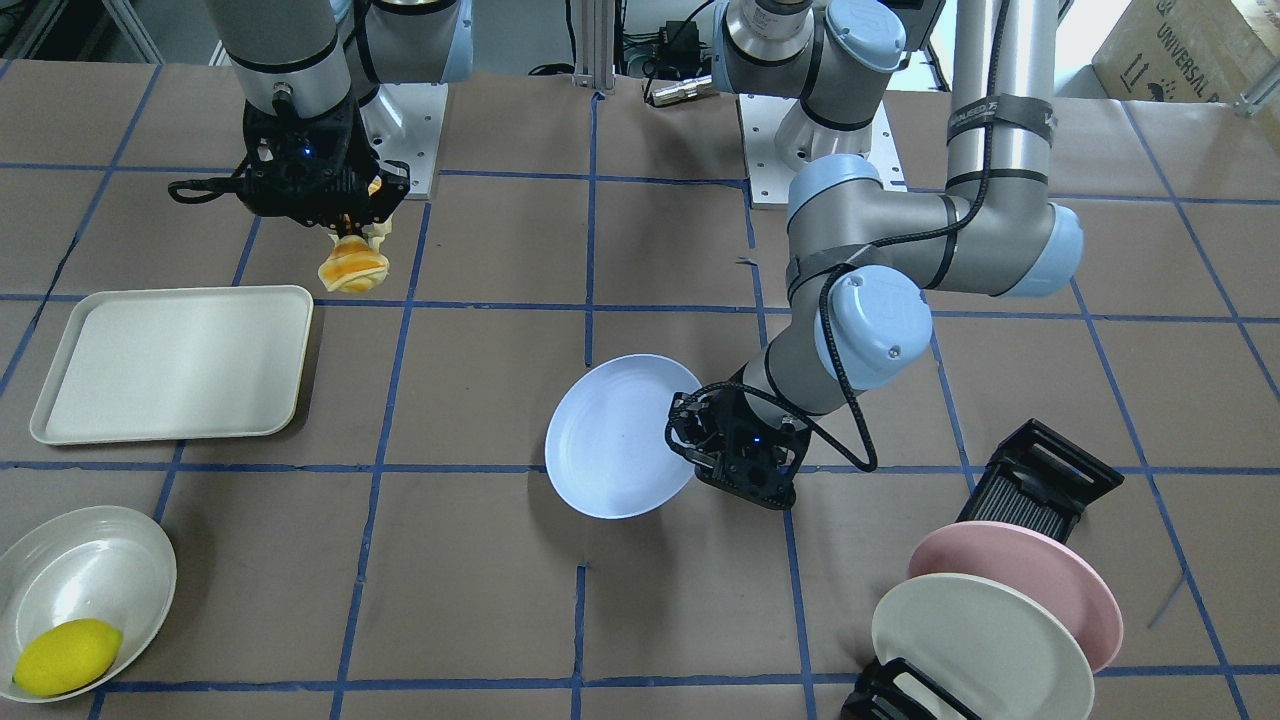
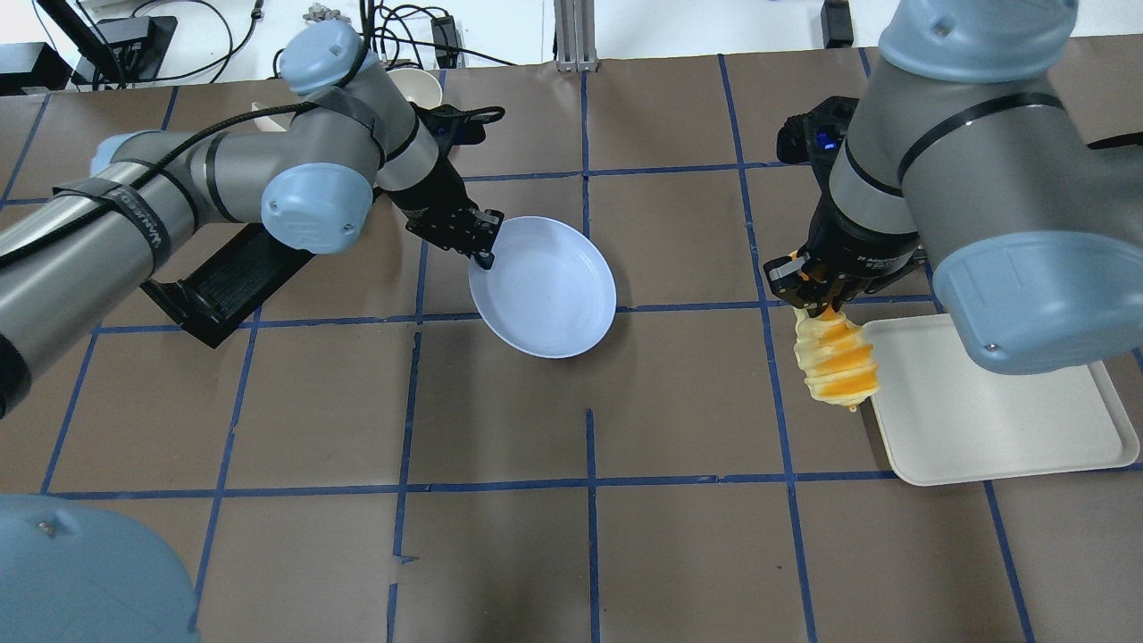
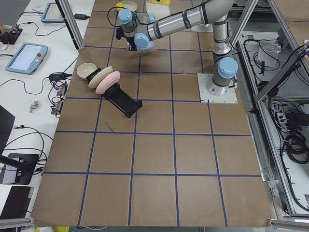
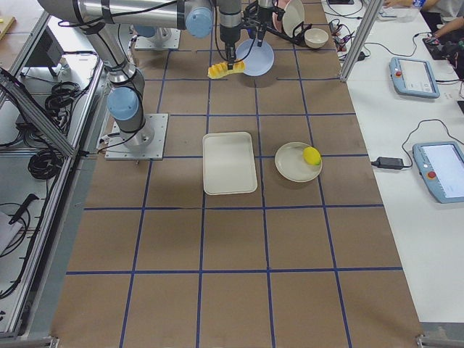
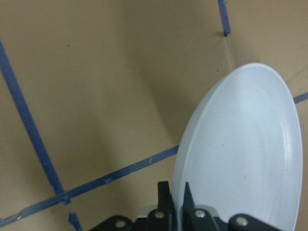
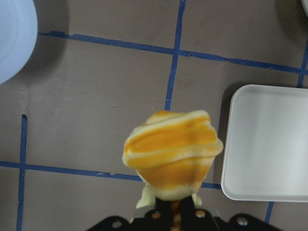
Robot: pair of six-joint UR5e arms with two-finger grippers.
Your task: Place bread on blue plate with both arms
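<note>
Front camera: the right gripper (image 1: 352, 232) pinches the ridged, orange-and-cream bread (image 1: 352, 268) by one end, loaf dangling over brown paper (image 1: 500, 560), ten o'clock from the blue plate (image 1: 610, 440). The left gripper (image 1: 690, 440) clamps that smooth, round plate's three o'clock rim, plate tilted. Overhead: bread hangs at the plate's three o'clock, well apart, beside the matte cream tray (image 2: 982, 420). Left wrist: black fingers (image 5: 164, 202) bite the rim.

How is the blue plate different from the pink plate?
The blue plate is pale blue; the pink plate is pink. The blue plate is gripped at its rim by the left gripper, while the pink plate stands on edge in a black rack. Both are round and shallow.
</note>
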